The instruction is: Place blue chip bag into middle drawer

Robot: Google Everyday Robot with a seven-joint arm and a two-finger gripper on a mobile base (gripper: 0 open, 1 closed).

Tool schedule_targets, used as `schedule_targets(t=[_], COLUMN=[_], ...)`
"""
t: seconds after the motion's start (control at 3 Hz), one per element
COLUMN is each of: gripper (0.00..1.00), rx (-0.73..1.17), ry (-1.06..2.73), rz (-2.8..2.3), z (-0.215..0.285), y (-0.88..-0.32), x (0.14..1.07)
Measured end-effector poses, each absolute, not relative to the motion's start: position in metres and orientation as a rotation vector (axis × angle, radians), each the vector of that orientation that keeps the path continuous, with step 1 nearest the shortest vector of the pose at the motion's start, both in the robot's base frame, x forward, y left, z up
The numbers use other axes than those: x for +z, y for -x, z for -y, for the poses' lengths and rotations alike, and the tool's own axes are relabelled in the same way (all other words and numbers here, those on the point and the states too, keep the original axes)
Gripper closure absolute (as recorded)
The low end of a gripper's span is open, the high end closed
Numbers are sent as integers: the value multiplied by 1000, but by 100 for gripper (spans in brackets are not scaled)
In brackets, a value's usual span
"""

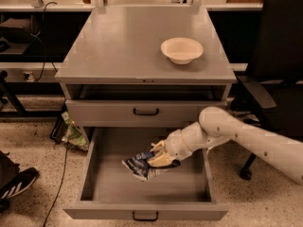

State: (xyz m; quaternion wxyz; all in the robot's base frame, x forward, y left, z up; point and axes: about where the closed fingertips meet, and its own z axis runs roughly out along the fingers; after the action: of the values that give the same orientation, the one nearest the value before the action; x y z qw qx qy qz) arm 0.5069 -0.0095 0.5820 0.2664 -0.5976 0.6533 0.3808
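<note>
Now, starting well to the left of the middle drawer (pixel 113 188), you see a dark shoe (pixel 15 184) on the speckled ground. Just outside the drawer's left wall, toward its back corner, lies a green crumpled wrapper (pixel 74 134). The middle drawer itself is pulled far out. The blue chip bag (pixel 137 166) is inside it, over the middle of its grey floor. You cannot tell whether the bag touches that floor. Directly above the middle drawer, a shallower drawer (pixel 109 112) is pushed in. The pincer (pixel 160 159) is inside the middle drawer at the bag's right edge, its tan fingers pinching the foil. Higher up, on the tabletop (pixel 118 41) over the drawer, a white bowl (pixel 182 49) stands toward the right side. The white arm (pixel 246 137) reaches in across the drawer's right wall. A black office chair (pixel 279 84) stands to the drawer's right.
</note>
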Motion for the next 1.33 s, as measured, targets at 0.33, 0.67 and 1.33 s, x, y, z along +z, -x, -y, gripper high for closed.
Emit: schedule_targets(t=[0.33,0.67,1.33], gripper=[100,83,37], rx=[1062,1076,1136], ry=[1587,1502,1356], rz=[-1790,-1837,-1898], z=[2,4,9], y=[-502,-503,-508], x=[535,485,423])
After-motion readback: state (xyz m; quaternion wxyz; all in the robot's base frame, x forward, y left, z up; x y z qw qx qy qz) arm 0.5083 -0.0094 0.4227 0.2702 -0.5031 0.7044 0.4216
